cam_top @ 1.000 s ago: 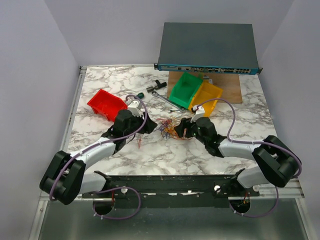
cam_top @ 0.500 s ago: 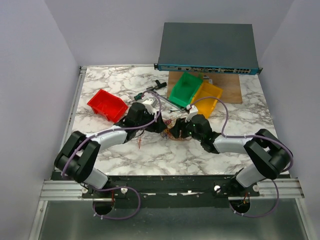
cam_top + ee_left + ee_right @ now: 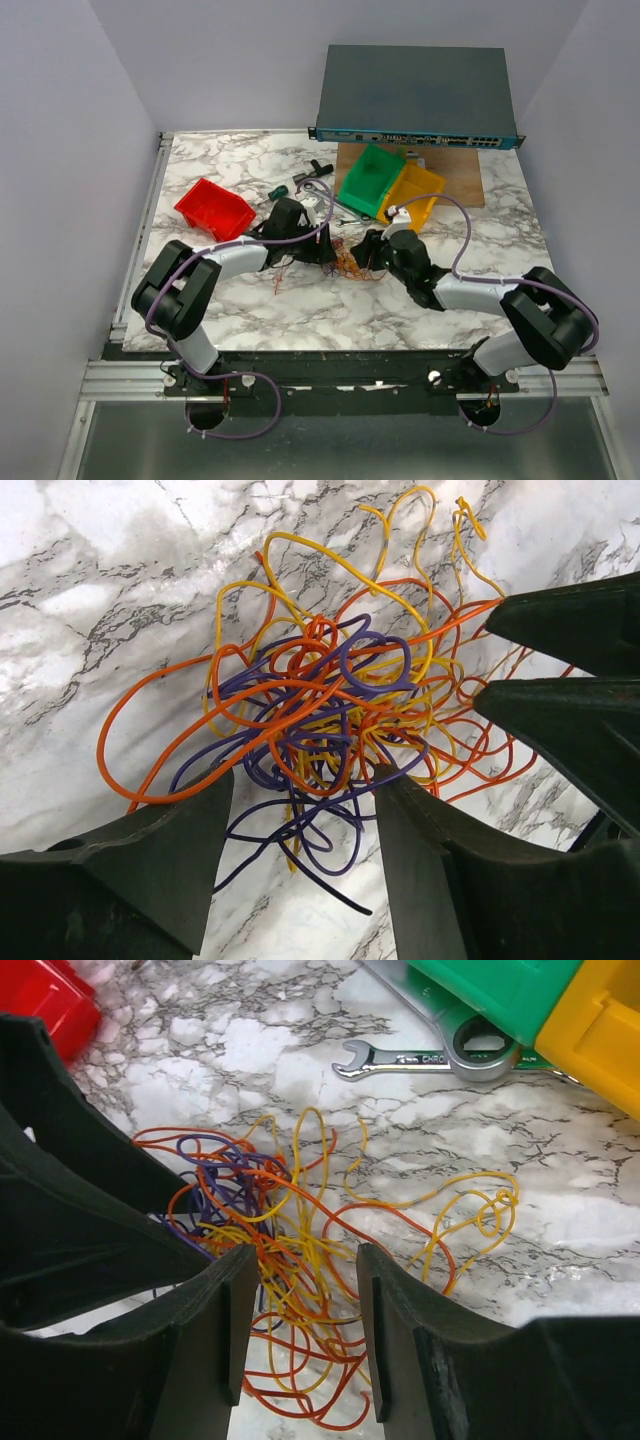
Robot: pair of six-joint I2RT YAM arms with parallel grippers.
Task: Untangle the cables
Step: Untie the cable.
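We have both arms stretched low across the marble table (image 3: 300, 312), meeting at its middle over the tangled cables (image 3: 320, 710). Our left gripper (image 3: 305, 780) and right gripper (image 3: 305, 1253) face each other, jaws apart, each straddling the heap.

Seen from above, two robot arms on a marble bench (image 3: 200, 160) reach inward to a small tangle of thin cables (image 3: 347, 264) near its middle. The left tool (image 3: 322, 250) and right tool (image 3: 366, 256) sit just beside the tangle, one on each side. A red bin (image 3: 213, 210) lies left. Green (image 3: 370, 180) and yellow (image 3: 412, 195) bins touch behind, beside a wrench (image 3: 335, 203).
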